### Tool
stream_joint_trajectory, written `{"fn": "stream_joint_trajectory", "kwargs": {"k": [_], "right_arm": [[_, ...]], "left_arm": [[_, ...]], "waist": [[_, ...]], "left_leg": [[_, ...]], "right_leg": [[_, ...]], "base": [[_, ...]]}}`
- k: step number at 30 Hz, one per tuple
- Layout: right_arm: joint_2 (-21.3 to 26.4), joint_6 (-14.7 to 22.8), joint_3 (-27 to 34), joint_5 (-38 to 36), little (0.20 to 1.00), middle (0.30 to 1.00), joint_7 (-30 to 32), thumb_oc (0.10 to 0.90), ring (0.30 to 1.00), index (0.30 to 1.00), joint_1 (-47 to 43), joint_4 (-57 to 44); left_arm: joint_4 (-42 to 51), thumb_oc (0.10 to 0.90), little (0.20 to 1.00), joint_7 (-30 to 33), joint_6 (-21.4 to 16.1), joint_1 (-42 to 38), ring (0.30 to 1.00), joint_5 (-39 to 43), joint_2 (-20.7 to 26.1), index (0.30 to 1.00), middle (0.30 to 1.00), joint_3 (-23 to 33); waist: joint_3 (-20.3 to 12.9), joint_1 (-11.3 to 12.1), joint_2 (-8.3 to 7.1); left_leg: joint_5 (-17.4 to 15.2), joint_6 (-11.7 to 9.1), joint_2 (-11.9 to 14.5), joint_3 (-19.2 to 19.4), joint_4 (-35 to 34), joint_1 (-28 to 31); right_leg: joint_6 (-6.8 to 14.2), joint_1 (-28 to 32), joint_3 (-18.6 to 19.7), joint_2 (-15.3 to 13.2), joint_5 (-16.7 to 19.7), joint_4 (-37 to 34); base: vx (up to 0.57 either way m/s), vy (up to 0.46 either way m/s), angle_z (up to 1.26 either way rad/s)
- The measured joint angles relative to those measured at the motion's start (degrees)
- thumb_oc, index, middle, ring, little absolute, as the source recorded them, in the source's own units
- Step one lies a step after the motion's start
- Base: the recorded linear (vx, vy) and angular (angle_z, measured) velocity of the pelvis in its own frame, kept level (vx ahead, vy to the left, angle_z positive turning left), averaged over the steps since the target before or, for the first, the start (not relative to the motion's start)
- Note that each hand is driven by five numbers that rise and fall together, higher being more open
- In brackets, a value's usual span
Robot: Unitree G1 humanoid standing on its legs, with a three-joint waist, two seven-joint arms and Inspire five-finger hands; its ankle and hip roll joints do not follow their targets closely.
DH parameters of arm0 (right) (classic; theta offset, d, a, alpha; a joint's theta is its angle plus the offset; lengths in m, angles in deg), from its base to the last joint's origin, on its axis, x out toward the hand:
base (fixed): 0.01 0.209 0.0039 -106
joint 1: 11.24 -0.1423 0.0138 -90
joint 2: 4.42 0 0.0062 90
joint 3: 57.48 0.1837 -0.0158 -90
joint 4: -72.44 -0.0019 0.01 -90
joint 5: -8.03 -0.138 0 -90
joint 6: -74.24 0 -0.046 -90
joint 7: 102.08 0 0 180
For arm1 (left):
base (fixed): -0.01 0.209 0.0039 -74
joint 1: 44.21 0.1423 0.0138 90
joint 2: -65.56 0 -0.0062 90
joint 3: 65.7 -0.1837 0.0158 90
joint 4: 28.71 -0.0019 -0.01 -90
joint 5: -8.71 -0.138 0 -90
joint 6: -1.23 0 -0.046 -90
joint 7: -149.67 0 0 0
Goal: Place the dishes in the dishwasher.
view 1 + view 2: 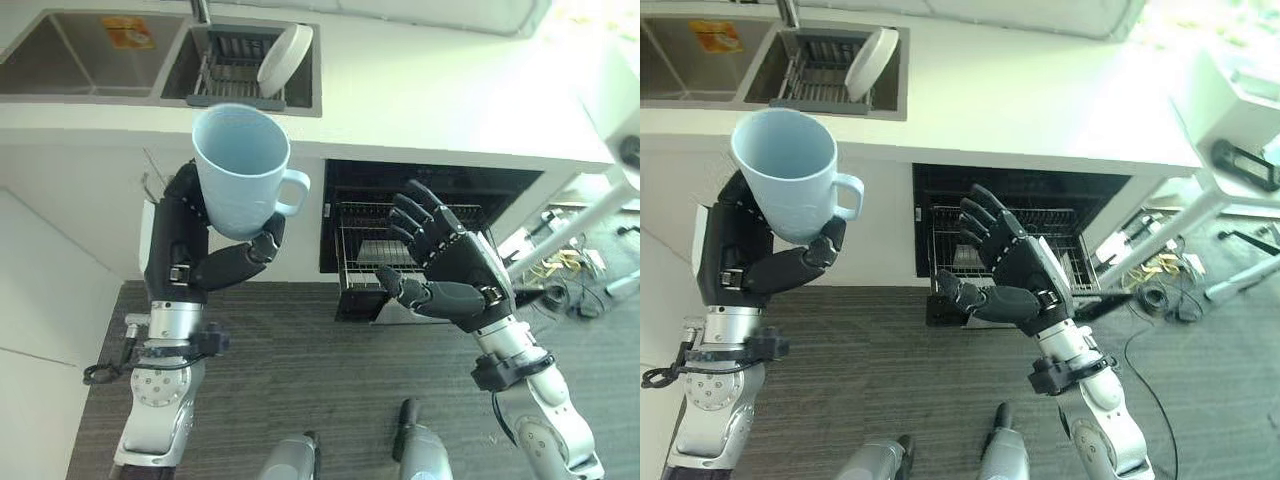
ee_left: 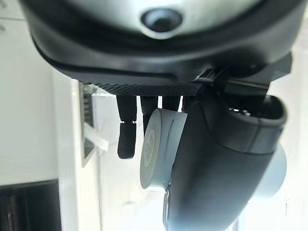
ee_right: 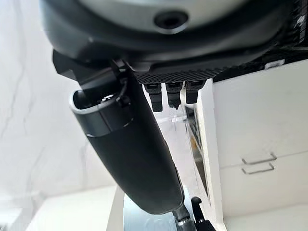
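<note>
A pale blue mug (image 1: pixel 243 168) stands upright in my left hand (image 1: pixel 188 245), held up in front of the counter with its handle (image 1: pixel 294 192) pointing right. The fingers and thumb are curled round the mug's lower body; its base (image 2: pixel 156 149) is visible in the left wrist view. My right hand (image 1: pixel 445 262) hovers open and holds nothing, in front of the open dishwasher (image 1: pixel 420 215). The dishwasher's wire rack (image 1: pixel 365 245) is pulled partly out. A white plate (image 1: pixel 285 58) leans in the dish rack (image 1: pixel 235 68) inside the sink.
A white counter (image 1: pixel 430 100) runs across above the dishwasher. The double sink (image 1: pixel 90 55) holds an orange label (image 1: pixel 128 32) in its left basin. White cabinet fronts (image 1: pixel 50 290) stand at the left. Cables and a white frame (image 1: pixel 575 230) lie on the dark floor at the right.
</note>
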Motion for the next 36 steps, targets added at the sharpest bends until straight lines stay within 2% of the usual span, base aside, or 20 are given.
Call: {"fn": "stream_joint_trajectory", "kwargs": {"k": [1, 2, 3, 5, 6, 8, 10, 12, 13, 15, 17, 18, 20, 25, 27, 29, 31, 32, 33, 36], "right_arm": [[1.3, -0.6, -0.3, 0.0, 0.9, 0.9, 0.1, 0.8, 0.9, 0.9, -1.3, 0.4], [4.0, -1.8, 0.5, -0.1, 0.9, 0.9, 0.5, 0.8, 0.9, 0.9, -1.1, -0.1], [4.4, -1.5, 3.4, -1.8, 0.9, 0.9, 0.8, 0.8, 0.9, 0.9, 1.3, -0.7], [3.8, -1.5, 5.1, -2.2, 0.9, 0.9, 1.3, 0.8, 0.9, 0.9, 2.1, -0.2], [3.7, -1.4, 5.3, -2.2, 0.9, 0.9, 2.0, 0.8, 0.9, 0.9, 2.0, 0.1], [3.6, -1.4, 5.6, -2.2, 0.9, 0.9, 3.3, 0.8, 0.9, 0.9, 1.7, 0.6], [2.0, -0.8, 5.2, -2.1, 0.9, 0.9, 4.5, 0.8, 0.9, 0.9, 2.2, 0.6], [1.1, -0.2, 3.6, -2.0, 0.9, 0.9, 5.6, 0.8, 0.9, 0.9, 4.0, 0.6], [1.5, -0.2, 2.7, -1.8, 0.9, 0.9, 5.7, 0.8, 0.9, 0.9, 4.6, 0.6], [1.0, -0.1, 1.2, 0.1, 0.9, 0.9, 6.2, 0.8, 0.9, 0.9, 4.8, 0.7], [1.0, 0.7, -0.8, 1.5, 0.9, 0.9, 6.1, 0.8, 0.9, 0.9, 3.4, 0.8], [1.0, 1.1, -0.8, 1.6, 0.9, 0.9, 5.7, 0.8, 0.9, 0.9, 3.2, 0.8], [1.0, 1.6, -0.4, 1.5, 0.9, 0.9, 5.6, 0.8, 0.9, 0.9, 3.6, 0.8], [0.7, 1.9, -0.4, 1.5, 0.9, 0.9, 5.5, 0.8, 0.9, 0.9, 3.6, 0.7], [0.7, 2.0, -0.4, 1.2, 0.9, 0.9, 5.1, 0.8, 0.9, 0.9, 4.0, 0.7], [0.5, 2.4, -0.4, 1.2, 0.9, 0.9, 4.3, 0.8, 0.9, 0.9, 4.8, 0.8], [-0.2, 2.7, -0.6, 1.3, 0.9, 0.9, 3.8, 0.8, 0.9, 0.9, 4.5, 1.0], [-0.8, 3.1, -0.8, 1.3, 0.9, 0.9, 3.8, 0.8, 0.9, 0.9, 4.1, 1.0], [-1.1, 3.2, -1.4, 1.3, 0.9, 0.9, 4.0, 0.8, 0.9, 0.9, 3.5, 1.0], [-1.0, 3.5, -3.0, 1.6, 0.9, 0.9, 3.3, 0.8, 0.9, 0.9, 3.3, 0.8]], "left_arm": [[0.1, 0.4, 0.3, 0.1, 0.1, 0.6, 0.3, 0.1, -0.6, 0.3, 0.3, 0.6], [1.4, 0.4, 0.3, 0.4, 1.5, 2.2, 0.3, 2.2, -0.6, 0.3, 0.3, 0.3], [3.3, 0.4, 0.3, 0.3, 1.9, 3.2, 0.3, 2.1, -0.4, 0.3, 0.3, -0.2], [3.3, 0.4, 0.3, 0.3, 2.4, 2.1, 0.3, 2.1, -0.5, 0.3, 0.3, -2.4], [3.3, 0.4, 0.3, 0.0, 2.4, 1.9, 0.3, 2.1, -0.5, 0.3, 0.3, -3.8], [3.2, 0.4, 0.3, -1.5, 2.4, 1.4, 0.3, 2.1, -0.5, 0.3, 0.3, -6.1], [3.2, 0.4, 0.3, -4.2, 2.2, 2.1, 0.3, 2.1, -2.1, 0.3, 0.3, -6.0], [2.8, 0.4, 0.3, -5.8, 2.3, 3.1, 0.3, 2.1, -4.0, 0.3, 0.3, -6.1], [2.8, 0.4, 0.3, -6.3, 2.3, 3.0, 0.3, 2.1, -4.0, 0.3, 0.3, -6.0], [2.5, 0.4, 0.3, -6.3, 2.3, 2.9, 0.3, 2.2, -3.9, 0.3, 0.3, -6.0], [2.3, 0.4, 0.3, -5.6, 2.2, 2.6, 0.3, 2.0, -3.7, 0.3, 0.3, -6.1], [2.2, 0.4, 0.3, -5.3, 2.2, 2.6, 0.3, 2.0, -3.4, 0.3, 0.3, -6.1], [2.2, 0.4, 0.3, -4.1, 2.2, 2.2, 0.3, 1.8, -3.3, 0.3, 0.3, -6.1], [2.1, 0.4, 0.3, -3.3, 2.2, -0.3, 0.3, 0.9, -2.0, 0.3, 0.3, -6.3], [0.3, 0.4, 0.3, -3.8, 2.1, -0.3, 0.3, 0.8, -2.0, 0.3, 0.3, -6.4], [-1.2, 0.4, 0.3, -3.7, 2.1, -0.2, 0.3, 0.8, -2.0, 0.3, 0.3, -6.5], [-3.2, 0.4, 0.3, -3.7, 2.1, -0.4, 0.3, 0.8, -2.0, 0.3, 0.3, -6.7], [-4.1, 0.4, 0.3, -3.6, 2.1, -0.8, 0.3, 0.8, -2.0, 0.3, 0.3, -6.9], [-4.1, 0.4, 0.3, -3.1, 2.1, -0.7, 0.3, 0.8, -1.8, 0.3, 0.3, -6.8], [-2.4, 0.4, 0.3, -1.8, 2.0, -0.2, 0.3, -0.3, 0.8, 0.3, 0.3, -5.8]], "waist": [[-0.3, -0.3, -0.25], [-0.8, -1.0, 0.72], [-1.0, -1.5, 0.56], [-1.2, -3.1, 0.37], [-1.3, -4.0, 0.52], [-1.4, -4.1, 1.15], [-1.6, -4.3, 2.5], [-2.6, -5.1, 5.48], [-2.7, -5.0, 6.49], [-2.9, -5.2, 5.68], [-3.3, -4.2, 4.65], [-3.5, -3.6, 4.51], [-3.8, -4.1, 4.13], [-4.1, -5.1, 4.1], [-4.1, -5.3, 4.39], [-4.1, -5.2, 4.38], [-4.0, -4.1, 4.31], [-3.9, -3.8, 4.04], [-3.8, -3.8, 3.88], [-3.8, -3.4, 0.67]], "left_leg": [[-0.2, -1.0, 0.8, 0.0, -0.9, 1.1], [0.3, -3.5, 4.8, 2.1, -1.3, 2.3], [2.5, -6.7, 9.6, 8.5, 1.6, -0.1], [6.1, -6.0, 11.3, 12.7, 0.6, -0.3], [7.5, -5.0, 10.8, 15.3, 0.1, -0.9], [5.2, -5.0, 6.6, 14.7, -0.8, -2.1], [3.7, -3.6, 3.2, 15.7, 0.8, -5.9], [5.3, -2.2, 3.3, 16.0, -1.1, -8.0], [7.2, -0.2, 4.3, 15.4, -2.1, -8.1], [7.8, 0.9, 3.8, 14.6, -1.7, -7.9], [7.8, 1.3, 1.2, 11.1, -1.8, -7.7], [7.6, 2.4, 1.1, 12.0, -2.7, -7.6], [7.6, 2.6, 0.2, 13.3, -3.9, -6.7], [7.1, 3.9, -1.5, 13.6, -4.5, -4.7], [6.8, 5.5, -1.5, 11.7, -3.8, -4.2], [6.8, 5.7, -1.5, 9.7, -3.5, -3.8], [6.9, 5.8, -1.8, 9.4, -3.1, -3.7], [6.8, 5.8, -2.1, 9.3, -3.3, -3.7], [6.8, 5.9, -1.6, 10.1, -3.3, -3.7], [6.3, 5.1, -0.4, 11.7, -3.6, -3.2]], "right_leg": [[-0.6, 0.6, -0.4, 0.9, -1.9, 2.0], [-3.3, 1.9, -2.1, 4.5, -4.1, 2.5], [-6.2, 2.7, -4.3, 7.0, -6.0, 2.8], [-8.1, 3.3, -7.2, 7.0, -7.2, 2.7], [-9.0, 3.3, -8.0, 6.7, -7.9, 3.0], [-9.4, 3.3, -8.2, 6.1, -8.2, 2.7], [-9.4, 3.7, -9.2, 6.4, -8.2, 2.6], [-9.2, 5.0, -11.6, 8.8, -9.7, 2.4], [-9.9, 5.4, -12.1, 10.1, -11.1, 3.6], [-9.3, 5.1, -11.8, 10.0, -12.2, 4.6], [-8.7, 3.3, -9.2, 9.8, -11.6, 5.0], [-8.4, 3.0, -8.1, 9.7, -11.5, 5.3], [-7.9, 3.0, -7.4, 8.7, -11.0, 5.2], [-6.1, 5.4, -7.6, 7.0, -9.7, 4.4], [-5.2, 7.8, -8.6, 7.5, -8.3, 2.6], [-4.8, 7.5, -6.2, 7.7, -8.5, 3.6], [-4.1, 6.0, -2.8, 4.5, -9.3, 5.2], [-1.1, 3.6, -2.2, -1.2, -8.0, 5.1], [1.9, 2.5, -2.3, -2.7, -6.1, 4.8], [2.0, 1.8, -1.9, -2.6, -5.0, 2.8]], "base": [[0.18, -0.565, 0.11], [0.09, -0.527, 0.2], [0.09, -0.512, 0.45], [0.08, -0.303, 0.64], [0.04, -0.091, 0.49], [0.05, -0.084, 0.24], [0.09, -0.058, 0.18], [0.08, 0.004, 0.3], [0.06, 0.082, 0.16], [0.02, 0.104, -0.02], [0.03, 0.126, -0.52], [0.08, 0.217, -0.62], [0.09, 0.214, -0.3], [0.1, 0.183, 0.07], [0.1, 0.033, 0.4], [0.04, -0.159, 0.45], [0.05, -0.268, 0.23], [0.05, -0.285, 0.01], [0.05, -0.377, -0.19], [0.04, -0.3, -0.3]]}}
